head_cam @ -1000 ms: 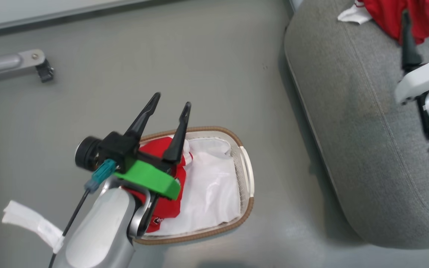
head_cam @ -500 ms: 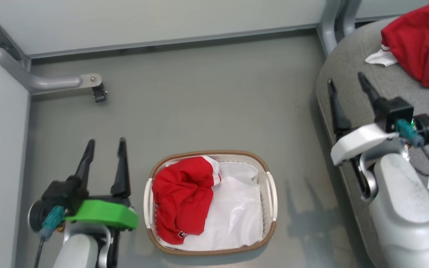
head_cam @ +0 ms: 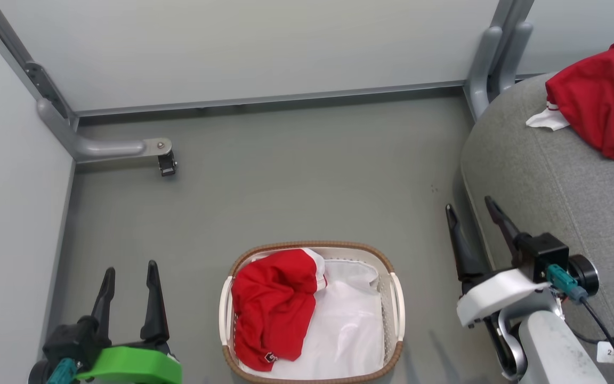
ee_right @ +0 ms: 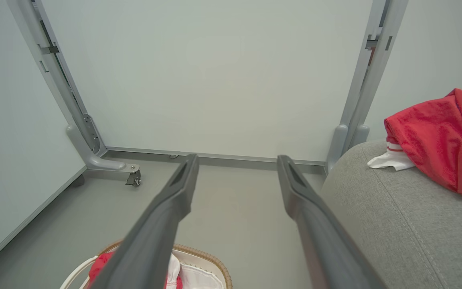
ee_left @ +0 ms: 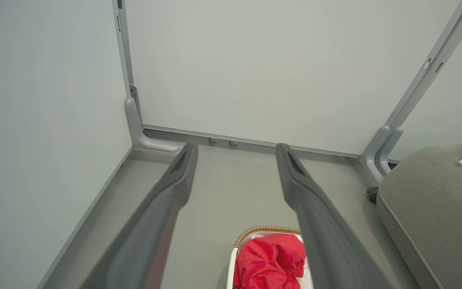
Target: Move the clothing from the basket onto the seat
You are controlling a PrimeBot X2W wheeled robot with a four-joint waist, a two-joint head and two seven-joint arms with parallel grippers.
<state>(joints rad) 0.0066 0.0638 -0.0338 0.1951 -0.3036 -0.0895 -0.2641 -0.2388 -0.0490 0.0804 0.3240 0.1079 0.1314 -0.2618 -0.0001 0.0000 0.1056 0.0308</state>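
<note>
A red garment [head_cam: 272, 309] lies bunched in the left half of the basket [head_cam: 397, 306]; a second red garment [head_cam: 600, 96] rests on the seat [head_cam: 552, 176]. Your left pincer [head_cam: 130, 268] and right pincer [head_cam: 469, 205] stand wide, empty. The fabric is probably light and limp, so pinch a raised fold near its middle.

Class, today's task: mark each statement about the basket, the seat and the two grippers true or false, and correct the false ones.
1. A crumpled red garment lies in the basket. True.
2. The seat is bare. False: a second red garment lies on it.
3. The left gripper and the right gripper are both open and empty. True.
4. The basket stands on the seat. False: it stands on the floor, beside the seat.
</note>
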